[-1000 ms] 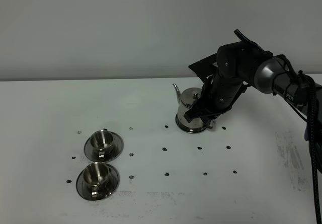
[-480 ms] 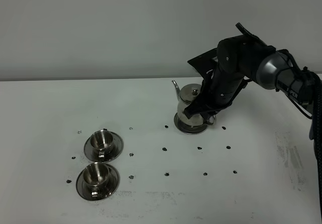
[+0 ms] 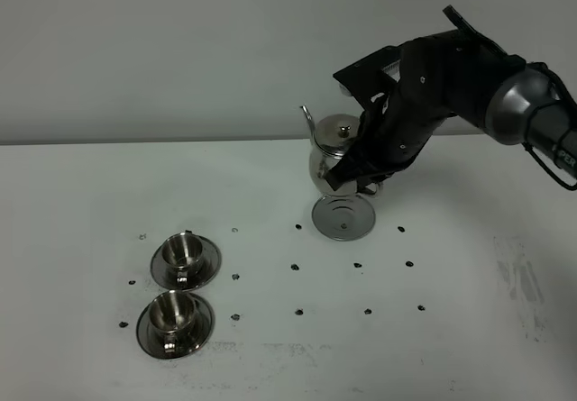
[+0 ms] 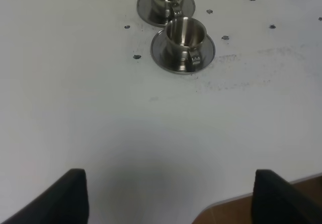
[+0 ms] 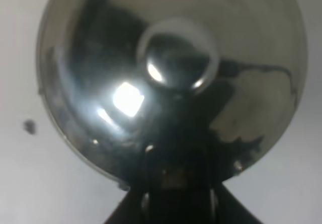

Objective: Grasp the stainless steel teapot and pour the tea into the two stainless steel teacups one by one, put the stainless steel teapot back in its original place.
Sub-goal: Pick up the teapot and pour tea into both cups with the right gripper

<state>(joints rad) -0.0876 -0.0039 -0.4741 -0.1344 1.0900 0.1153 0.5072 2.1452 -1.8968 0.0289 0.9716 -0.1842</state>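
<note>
White tabletop [image 3: 270,185] fills the lower part of the high view, speckled with rows of small black dots [image 3: 296,266]. It shows grey scuff marks [image 3: 518,279] toward 4 o'clock, and a plain grey wall [image 3: 180,50] rises behind it from 9 to 3 o'clock. In the left wrist view a strip of brown floor [image 4: 302,196] shows past the table's edge.

Reading the high view as a dial, the stainless steel teapot [image 3: 332,153] hangs in the air at about 1 o'clock, upright, its thin spout pointing toward 10 o'clock. The right gripper [image 3: 359,183] pinches it on the handle side, though the handle itself is hidden behind the black wrist. The round coaster [image 3: 343,217] lies bare on the table just at 6 o'clock of the pot, apart from its base. From the right wrist, the pot's shiny lid and knob [image 5: 177,53] fill almost the whole view.

The far teacup [image 3: 184,250] and the near teacup [image 3: 173,309] stand on their saucers [image 3: 209,261] at 8 o'clock, close together and well apart from the pot, with open table between. The left gripper [image 4: 169,176] hovers over bare table with its fingers [image 4: 75,194] spread wide and nothing between them. Both cups lie at 12 o'clock of it.
</note>
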